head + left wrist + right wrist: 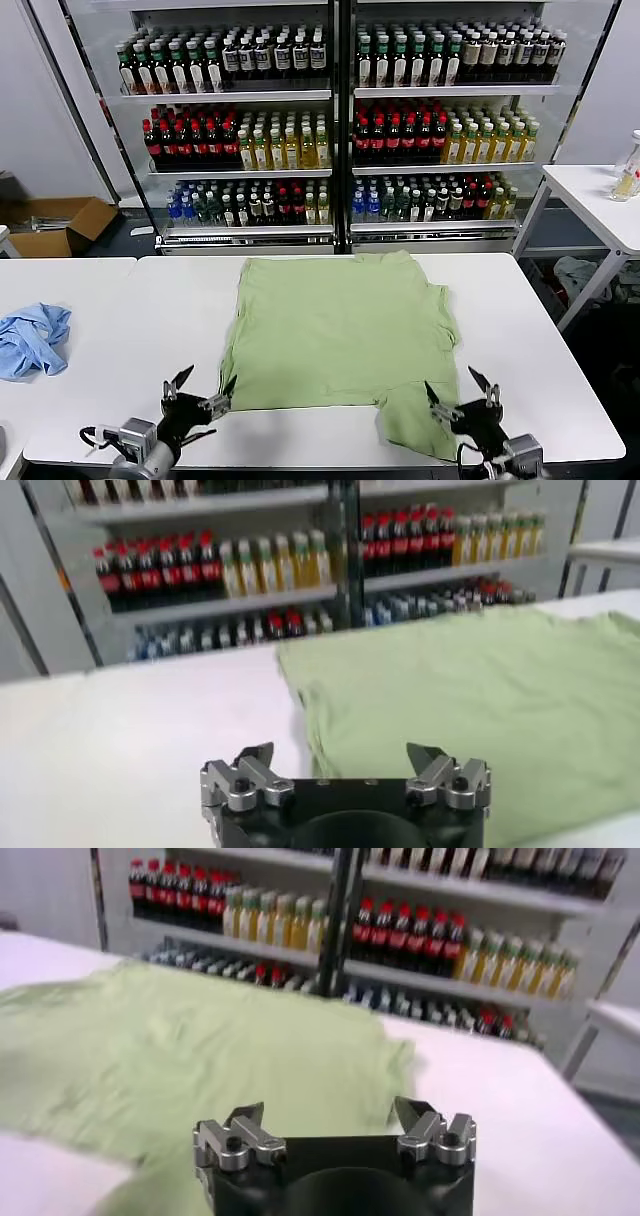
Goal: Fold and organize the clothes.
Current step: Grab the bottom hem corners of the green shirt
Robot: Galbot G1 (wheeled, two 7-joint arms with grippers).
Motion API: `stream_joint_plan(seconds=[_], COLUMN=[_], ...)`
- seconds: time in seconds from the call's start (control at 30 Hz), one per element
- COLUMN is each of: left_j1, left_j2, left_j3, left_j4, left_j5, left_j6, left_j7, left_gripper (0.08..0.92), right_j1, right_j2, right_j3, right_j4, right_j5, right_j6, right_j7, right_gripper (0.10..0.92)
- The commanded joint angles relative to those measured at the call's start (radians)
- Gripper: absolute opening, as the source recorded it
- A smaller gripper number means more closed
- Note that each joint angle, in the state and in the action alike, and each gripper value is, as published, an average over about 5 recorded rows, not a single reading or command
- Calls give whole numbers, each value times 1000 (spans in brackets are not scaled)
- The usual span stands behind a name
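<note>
The left claw [200, 392] is spread apart and holds nothing, low over the near edge of the white bench [520, 330], and the near left corner of the green shirt [340, 330] lies just beside it. The right claw [462, 390] is spread apart and empty too, right over the shirt's near right flap. Far off past the left claw lies a blue cloth [32, 340], and behind the bench stand shelves of bottles [340, 120].
</note>
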Motion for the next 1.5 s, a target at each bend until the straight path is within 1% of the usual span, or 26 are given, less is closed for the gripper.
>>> stream_joint_plan(seconds=[0.03,0.2,0.57,0.67,0.73,1.33,1.43,1.5], left_j1=[33,24,-30,-32,-31,-45,-49,-48], left_j2=[7,0,-25,-27,-28,-53,-53,-51], left_j3=[-6,5,18,22,27,83,83,82], left_j4=[16,20,87,90,90,119,121,116], left_j5=[-61,-70,-77,-77,-75,-36,-31,-29], left_j6=[69,69,58,55,54,48,46,45], left_j7=[-41,-40,-72,-72,-71,-63,-61,-56], left_gripper=[823,823,823,817,787,273,186,131], right_j1=[-90,-88,-51,-38,-30,5,6,6], right_j2=[-4,15,31,34,35,29,28,26], right_j3=[0,-14,-41,-53,-59,-65,-61,-57], right_j4=[9,-17,-57,-64,-65,-72,-69,-63], right_j5=[31,12,11,24,38,94,95,97], right_j6=[6,28,44,38,32,7,7,7], right_j7=[8,15,21,25,28,18,15,11], right_gripper=[823,823,823,793,741,222,144,118])
